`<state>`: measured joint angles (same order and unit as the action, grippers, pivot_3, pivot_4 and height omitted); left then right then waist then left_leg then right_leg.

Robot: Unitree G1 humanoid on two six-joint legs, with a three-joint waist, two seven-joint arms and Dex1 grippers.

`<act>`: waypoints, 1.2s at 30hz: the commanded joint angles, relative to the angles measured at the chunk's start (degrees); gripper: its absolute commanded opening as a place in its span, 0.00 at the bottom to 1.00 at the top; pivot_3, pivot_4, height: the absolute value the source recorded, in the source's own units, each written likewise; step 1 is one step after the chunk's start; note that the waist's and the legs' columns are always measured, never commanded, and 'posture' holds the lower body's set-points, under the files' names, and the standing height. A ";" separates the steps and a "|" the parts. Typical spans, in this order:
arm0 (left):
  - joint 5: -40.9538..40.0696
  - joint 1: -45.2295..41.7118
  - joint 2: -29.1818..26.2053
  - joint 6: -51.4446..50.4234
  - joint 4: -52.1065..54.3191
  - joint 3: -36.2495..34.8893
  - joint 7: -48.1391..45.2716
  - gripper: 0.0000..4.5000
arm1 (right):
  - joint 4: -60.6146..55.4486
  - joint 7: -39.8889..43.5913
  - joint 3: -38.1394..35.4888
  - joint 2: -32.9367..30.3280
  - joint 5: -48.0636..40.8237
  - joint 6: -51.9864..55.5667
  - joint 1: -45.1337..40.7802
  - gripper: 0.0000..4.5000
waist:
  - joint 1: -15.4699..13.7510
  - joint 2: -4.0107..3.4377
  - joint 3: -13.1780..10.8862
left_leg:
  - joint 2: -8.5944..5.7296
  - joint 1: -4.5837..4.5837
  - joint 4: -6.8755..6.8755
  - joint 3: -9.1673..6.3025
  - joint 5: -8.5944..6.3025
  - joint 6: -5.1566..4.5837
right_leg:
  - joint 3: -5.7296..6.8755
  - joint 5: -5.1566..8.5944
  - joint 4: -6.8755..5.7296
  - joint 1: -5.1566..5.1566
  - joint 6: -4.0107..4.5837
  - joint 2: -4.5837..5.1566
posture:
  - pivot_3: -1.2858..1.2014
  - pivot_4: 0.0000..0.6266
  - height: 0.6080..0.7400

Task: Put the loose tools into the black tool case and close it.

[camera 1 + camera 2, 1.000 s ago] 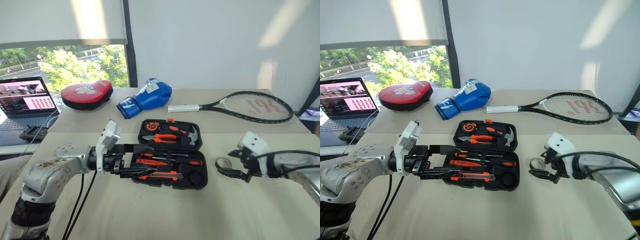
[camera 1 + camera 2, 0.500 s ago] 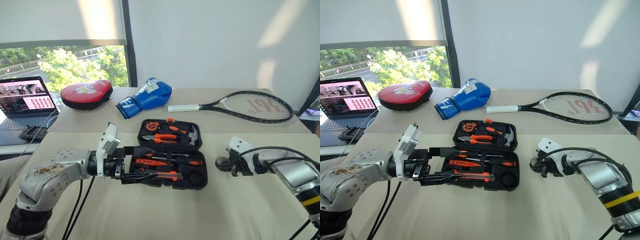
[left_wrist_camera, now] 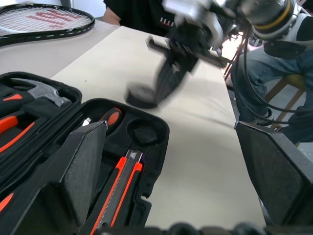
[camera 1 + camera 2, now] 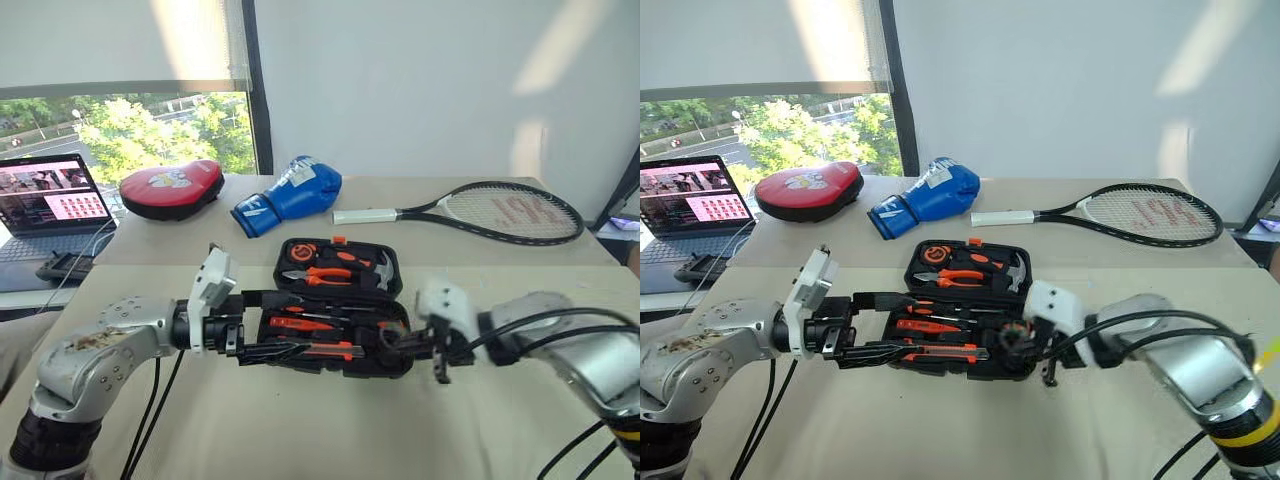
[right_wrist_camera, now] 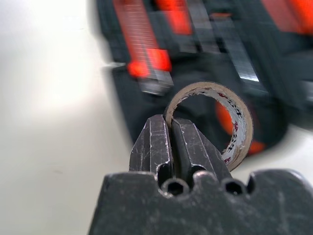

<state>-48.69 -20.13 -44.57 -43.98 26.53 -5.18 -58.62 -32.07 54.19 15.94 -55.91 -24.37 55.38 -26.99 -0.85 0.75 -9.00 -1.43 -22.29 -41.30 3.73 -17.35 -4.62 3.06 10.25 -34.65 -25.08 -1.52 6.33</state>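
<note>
My right gripper (image 5: 170, 128) pinches the tape roll's (image 5: 230, 122) wall, apparently above the open tool case (image 4: 340, 322); my left gripper (image 4: 262, 325) gapes empty beside it.

tape roll (image 5: 230, 128): showing a papery cardboard core
black tool case (image 3: 151, 128): looking matt textured plastic
desk (image 4: 330, 430): wearing matt beige cloth

Looks like an office or test room w/ a big table (image 4: 300, 430) under a tan cloth. Plain white wall (image 4: 430, 90), window (image 4: 130, 130) w/ a blind and green trees outside. Open laptop (image 4: 55, 205) at the side. Sports stuff lies about: racket (image 4: 500, 212), blue boxing glove (image 4: 290, 195), red pad (image 4: 172, 188).
</note>
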 commanded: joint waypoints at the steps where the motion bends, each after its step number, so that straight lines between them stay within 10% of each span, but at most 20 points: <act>1: 0.32 -1.27 -0.74 1.12 0.89 -0.07 -0.50 1.00 | -0.05 -0.93 3.56 -0.56 3.80 -1.17 0.50 0.02 | -0.15 0.00 0.00 | -0.04 -0.01 0.00 0.00 0.00 0.00 | 0.01 0.00 -0.01 -0.01 0.00 0.03 | 0.52 0.24 1.00; 10: 0.28 -1.00 -0.86 0.50 2.17 -0.17 1.06 1.00 | 3.65 2.71 7.55 -0.24 6.01 -2.29 -1.01 0.02 | -0.03 0.02 -0.01 | -0.06 0.05 -0.02 -0.02 0.01 0.01 | 0.07 0.01 -0.07 0.05 0.00 0.00 | 0.52 0.24 1.00; 17: 1.61 -1.42 0.67 -1.50 -0.09 0.01 7.52 1.00 | 2.11 3.11 -0.25 2.68 1.15 -1.89 -0.96 0.50 | 0.04 0.03 -0.01 | -0.04 0.05 0.00 -0.05 0.02 0.03 | 0.10 0.02 -0.07 0.05 -0.02 -0.02 | 0.52 0.24 1.00; 26: 12.68 -17.73 16.41 -14.57 -18.39 1.44 39.63 1.00 | 11.92 -14.31 -19.60 14.46 -2.77 6.21 -6.22 0.50 | -0.92 0.36 -0.20 | -0.12 0.08 -0.14 -0.18 0.06 0.07 | 0.12 -0.11 -0.30 0.14 0.05 0.03 | 0.52 0.24 1.00; 36: 25.57 -33.65 20.68 -8.42 -49.48 4.19 40.48 1.00 | 37.19 -22.05 -16.96 21.67 3.53 3.41 -18.47 0.50 | 0.81 0.46 -0.26 | -0.41 -0.02 0.46 -0.08 0.56 0.24 | 0.13 -0.21 -0.36 -0.19 0.06 -0.01 | 0.52 0.24 1.00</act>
<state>-24.95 -52.03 -23.07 -54.80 -20.88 -1.01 -16.70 3.13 32.42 -0.51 -34.58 -21.48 60.35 -43.39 -0.04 1.22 -9.26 -1.84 -22.33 -40.78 3.65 -16.80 -4.38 3.21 10.04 -34.97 -25.28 -1.47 6.32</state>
